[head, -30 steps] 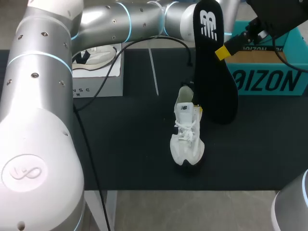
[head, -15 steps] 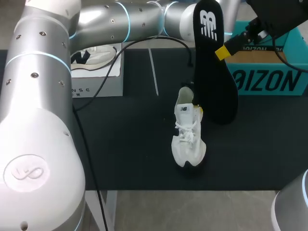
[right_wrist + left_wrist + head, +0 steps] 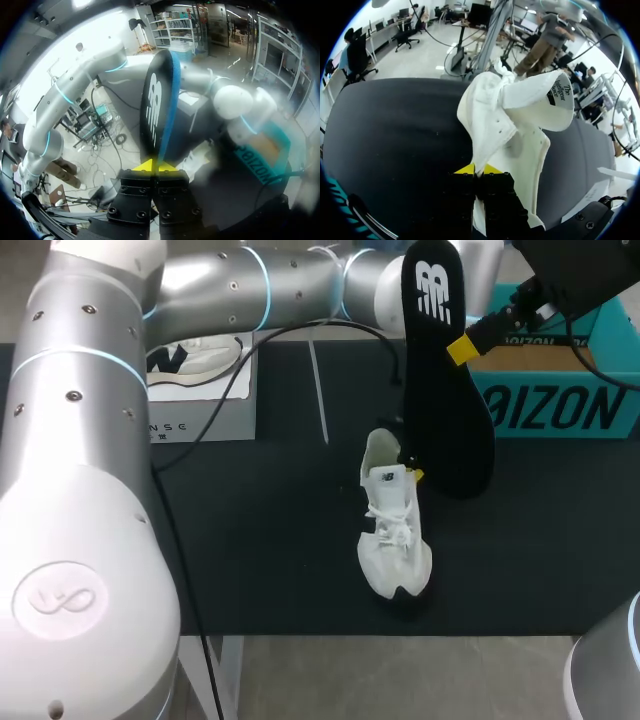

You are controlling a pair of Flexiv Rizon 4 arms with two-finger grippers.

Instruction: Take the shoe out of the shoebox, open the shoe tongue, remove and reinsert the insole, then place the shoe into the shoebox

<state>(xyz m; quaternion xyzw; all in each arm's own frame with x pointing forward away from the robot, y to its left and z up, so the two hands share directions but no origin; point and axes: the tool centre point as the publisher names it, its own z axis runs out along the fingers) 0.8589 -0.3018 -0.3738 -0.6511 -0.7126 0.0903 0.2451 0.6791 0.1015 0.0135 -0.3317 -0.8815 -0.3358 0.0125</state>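
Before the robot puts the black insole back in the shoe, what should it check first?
1. Insole is out of the shoe and gripped by the right claw: ok.
2. Left claw pinches the shoe's edge: ok.
3. Tongue is folded back: ok.
4. Insole's lower end is in the shoe's opening: not ok, it hangs beside the shoe.
5. Teal shoebox is open on top: ok.
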